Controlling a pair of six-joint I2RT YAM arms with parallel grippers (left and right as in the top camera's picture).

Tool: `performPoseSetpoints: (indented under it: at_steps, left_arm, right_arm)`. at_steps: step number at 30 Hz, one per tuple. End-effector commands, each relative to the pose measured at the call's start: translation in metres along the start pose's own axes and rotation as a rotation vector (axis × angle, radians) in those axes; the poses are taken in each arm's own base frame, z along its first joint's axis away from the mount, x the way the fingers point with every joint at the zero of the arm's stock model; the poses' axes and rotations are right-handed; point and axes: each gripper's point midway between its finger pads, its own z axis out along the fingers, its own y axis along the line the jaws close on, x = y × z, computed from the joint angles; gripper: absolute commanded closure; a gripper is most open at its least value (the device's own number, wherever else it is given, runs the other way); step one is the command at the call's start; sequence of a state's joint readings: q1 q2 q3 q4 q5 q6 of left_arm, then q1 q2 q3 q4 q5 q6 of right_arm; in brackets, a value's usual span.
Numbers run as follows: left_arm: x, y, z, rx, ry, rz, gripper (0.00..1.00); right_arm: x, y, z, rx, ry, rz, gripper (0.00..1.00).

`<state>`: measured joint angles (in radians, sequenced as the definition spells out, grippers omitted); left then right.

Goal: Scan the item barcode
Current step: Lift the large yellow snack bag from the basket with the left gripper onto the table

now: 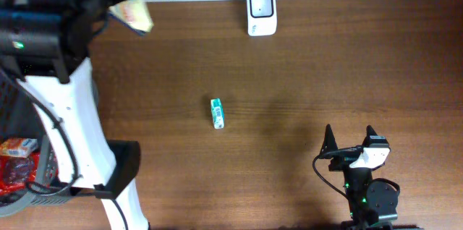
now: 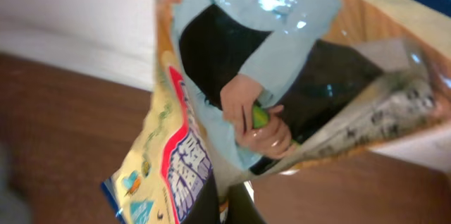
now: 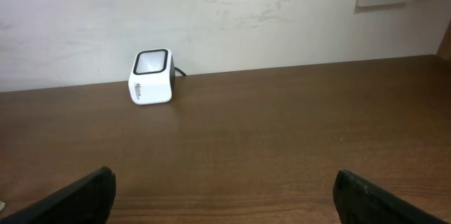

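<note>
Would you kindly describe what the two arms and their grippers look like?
The left arm has a white link and black joint housings with a blue band and a green light. The right arm is black with green lights. The right gripper has a white body, two pointed black fingers and a looping black cable.

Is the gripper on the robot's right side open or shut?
Open. In its wrist view the right gripper has its two fingers far apart, with only table showing between them.
</note>
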<state>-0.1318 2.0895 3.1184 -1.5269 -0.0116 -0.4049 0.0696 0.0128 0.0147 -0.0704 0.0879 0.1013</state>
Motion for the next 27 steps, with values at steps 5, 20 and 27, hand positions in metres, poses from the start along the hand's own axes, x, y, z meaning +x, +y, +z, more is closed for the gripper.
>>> performPoseSetpoints:
  at_steps: [5, 20, 27]
  left_arm:
    - [0.169, -0.132, 0.079, 0.153, 0.405, 0.260, 1.00]
    - [0.207, -0.158, 0.089, 0.215, 0.282, 0.303, 0.24]
    - [0.011, 0.151, -0.090, -0.476, -0.129, -0.136, 0.03]
  right_arm:
    - [0.004, -0.002, 0.000, 0.008, 0.005, -0.001, 0.02]
    - [0.004, -0.002, 0.000, 0.008, 0.005, -0.001, 0.02]
    - [0.004, -0.002, 0.000, 0.008, 0.005, -0.001, 0.02]
